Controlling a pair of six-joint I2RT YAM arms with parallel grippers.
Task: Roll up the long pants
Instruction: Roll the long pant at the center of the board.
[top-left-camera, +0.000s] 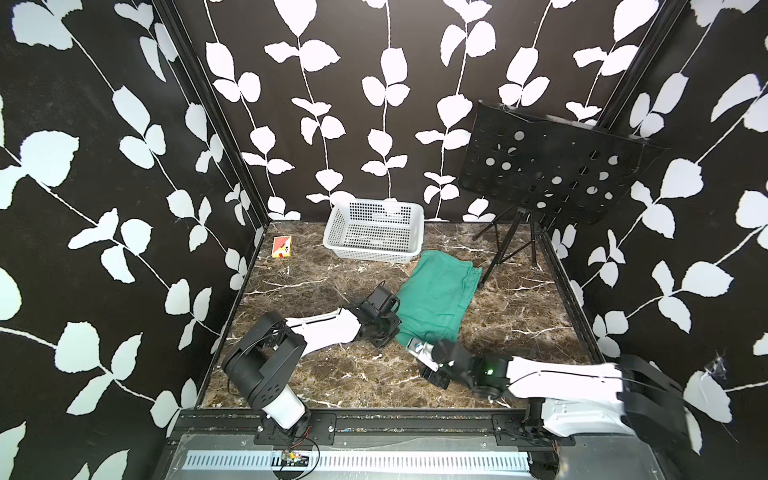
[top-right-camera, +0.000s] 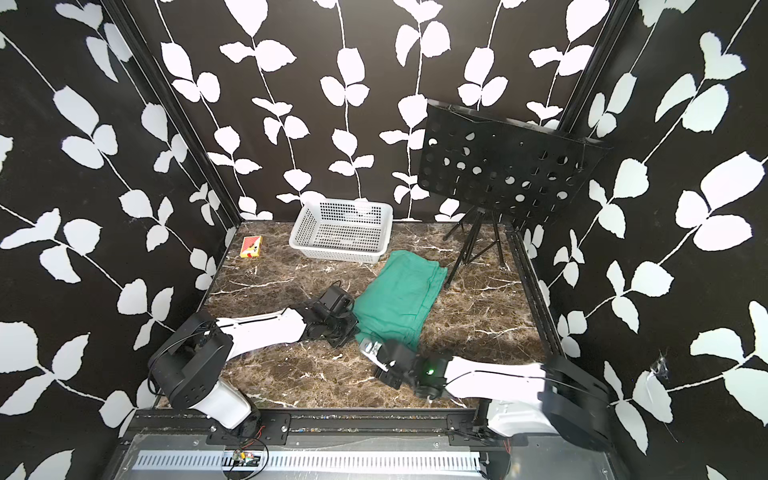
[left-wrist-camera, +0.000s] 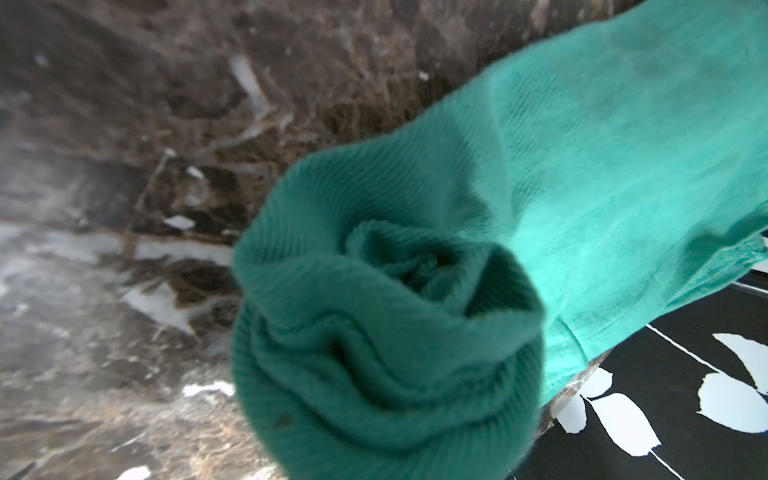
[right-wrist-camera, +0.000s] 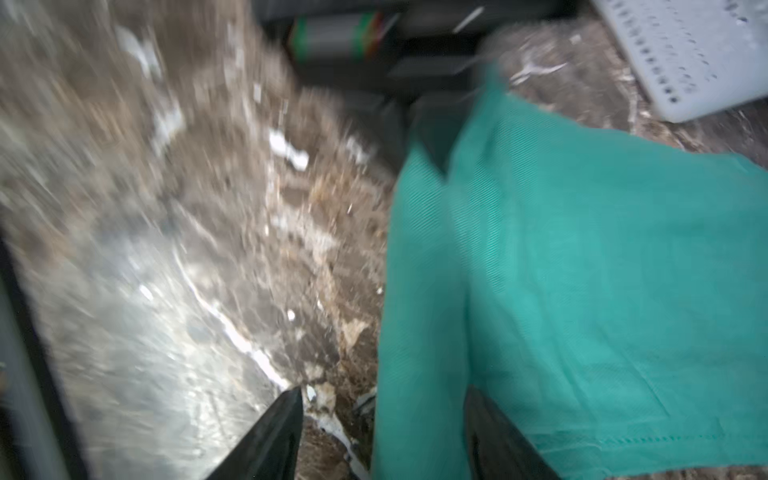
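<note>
While the long pants (top-left-camera: 436, 295) lie mid-counter (top-left-camera: 311, 282), just near of the white basket (top-left-camera: 374, 232), the left gripper (top-left-camera: 395, 330) pinches their rolled near-left end; the right gripper (right-wrist-camera: 382, 392) stands parted astride the near hem.

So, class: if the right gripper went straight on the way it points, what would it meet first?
Probably the long pants: their edge lies between the right gripper's open fingers.

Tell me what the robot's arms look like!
Both the left arm and right arm have white shells and chunky black joints. A tiny green light glows on the right one. Thin black cables run along them, and the right fingers are black and pointy.
</note>
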